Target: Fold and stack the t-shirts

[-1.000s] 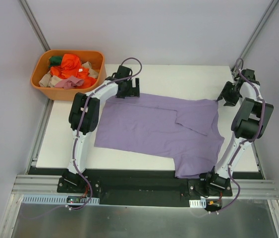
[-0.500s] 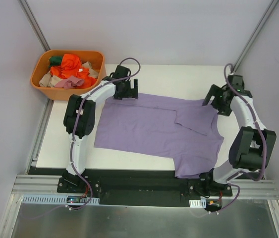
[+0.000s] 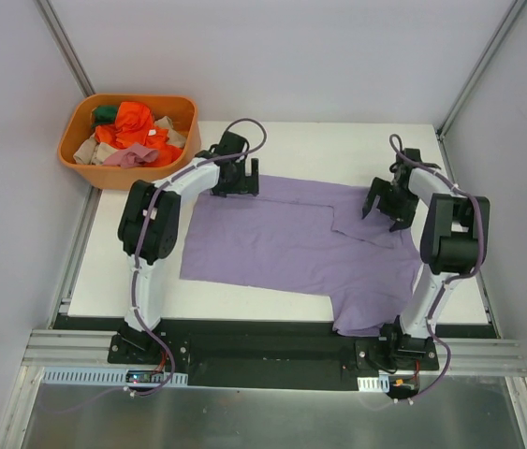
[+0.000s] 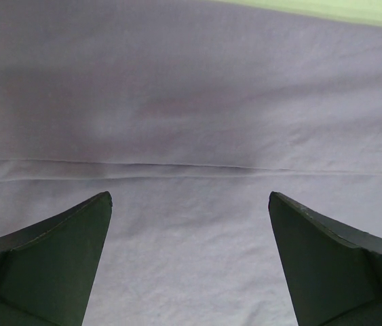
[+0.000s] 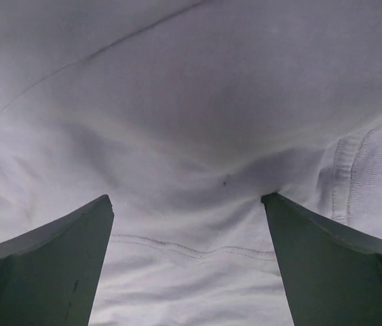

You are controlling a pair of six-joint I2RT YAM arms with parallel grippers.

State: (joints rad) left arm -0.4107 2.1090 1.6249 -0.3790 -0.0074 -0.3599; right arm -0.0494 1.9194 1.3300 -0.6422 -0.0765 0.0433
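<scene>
A large lavender t-shirt (image 3: pixel 291 243) lies spread across the white table, one sleeve folded inward near the right side. My left gripper (image 3: pixel 237 180) is open over the shirt's far left edge; in its wrist view the wide-apart fingers (image 4: pixel 55 258) frame flat purple cloth (image 4: pixel 191 136) with a hem seam. My right gripper (image 3: pixel 387 204) is open over the shirt's far right part by the folded sleeve; its wrist view shows rumpled cloth (image 5: pixel 191 122) and a stitched hem between the spread fingers (image 5: pixel 326 265). Other t-shirts (image 3: pixel 132 126), orange-red, green, beige and pink, lie crumpled in the tub.
An orange plastic tub (image 3: pixel 76 159) sits at the table's far left corner. Bare white table (image 3: pixel 338 150) shows behind the shirt and along its left side (image 3: pixel 123 271). Grey walls and metal posts close in both sides.
The right arm swung in from the table's far right corner and leftward onto the shirt's far right part, its gripper opening wide. The left gripper shifted slightly over the shirt's far edge.
</scene>
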